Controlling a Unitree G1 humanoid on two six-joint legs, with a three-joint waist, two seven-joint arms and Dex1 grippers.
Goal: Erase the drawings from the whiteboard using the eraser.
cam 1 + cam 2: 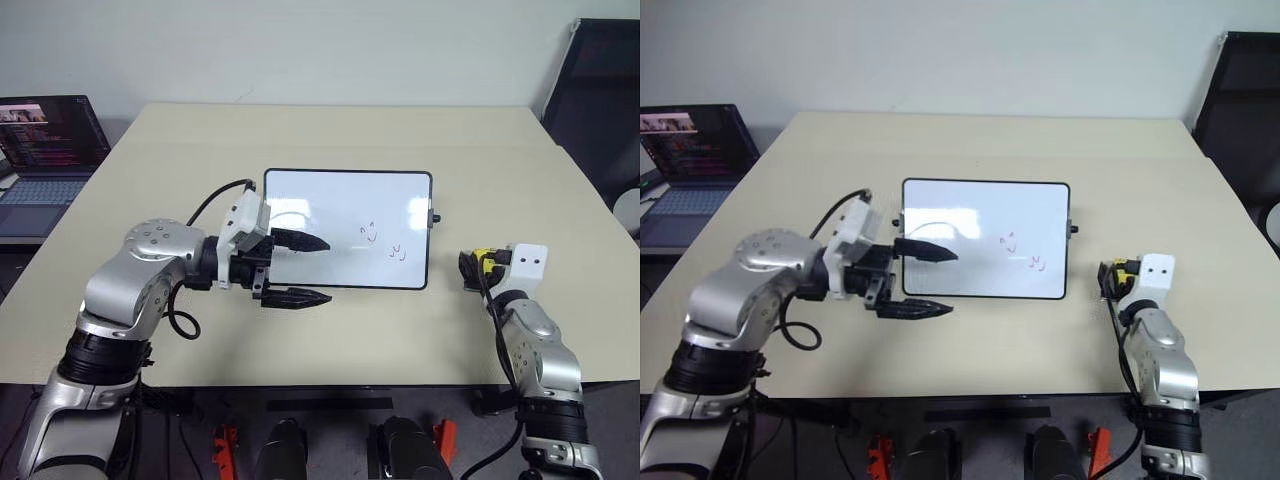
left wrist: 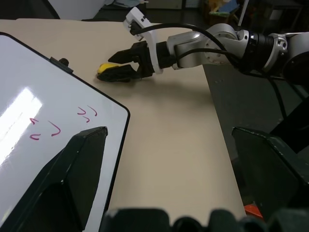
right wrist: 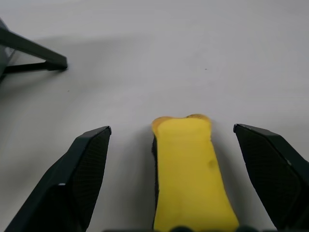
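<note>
Right wrist view: we see the eraser (image 3: 193, 174) lying on the counter (image 3: 145, 58) between our right gripper's (image 3: 193, 159) spread, unclosed fingers, long axis running along them. It sits just right of the whiteboard (image 1: 345, 225). Our left gripper (image 1: 300, 270), also spread and empty, hovers at the board's left edge.

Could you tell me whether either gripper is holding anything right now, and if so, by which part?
Nothing is held. The right gripper stands open with the eraser lying on the table between its fingers, untouched. The left gripper is open over the whiteboard.
</note>
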